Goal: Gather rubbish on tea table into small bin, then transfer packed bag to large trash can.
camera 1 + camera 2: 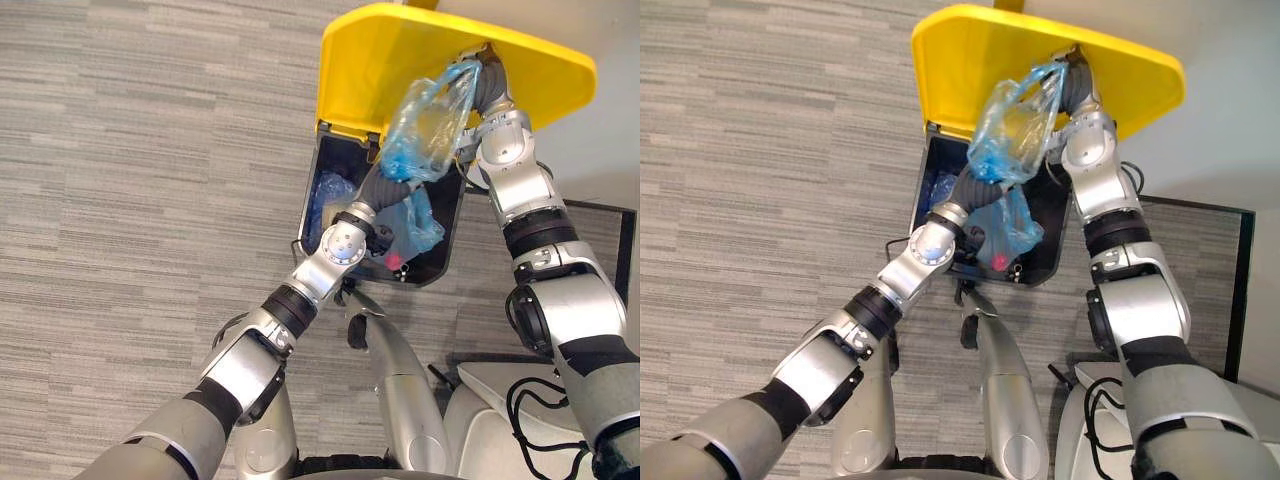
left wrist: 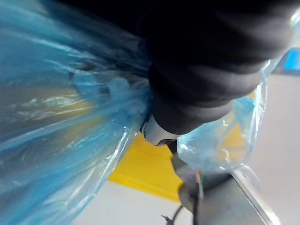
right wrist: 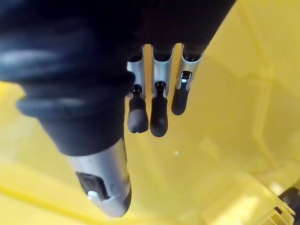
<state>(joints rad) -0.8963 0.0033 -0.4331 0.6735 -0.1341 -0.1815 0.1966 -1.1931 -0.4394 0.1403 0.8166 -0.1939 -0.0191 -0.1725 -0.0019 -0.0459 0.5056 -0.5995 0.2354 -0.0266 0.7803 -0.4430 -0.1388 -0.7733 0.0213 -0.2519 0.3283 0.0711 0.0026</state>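
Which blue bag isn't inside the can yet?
The upper bag, hanging over the opening against the yellow lid; the other bags sit down inside the black can.

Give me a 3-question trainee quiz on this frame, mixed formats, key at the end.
1. True or false: the yellow lid of the black trash can is shut.
2. Multiple choice: the right hand, fingers straight, is up against
A) the grey carpet
B) the lid's inner face
C) a table top
3. Short answer: which hand is up in the blue bag that hangs over the open can?

Key: 1 false, the lid is raised. 2 B. 3 the left hand; its fingers are hidden in the bag.
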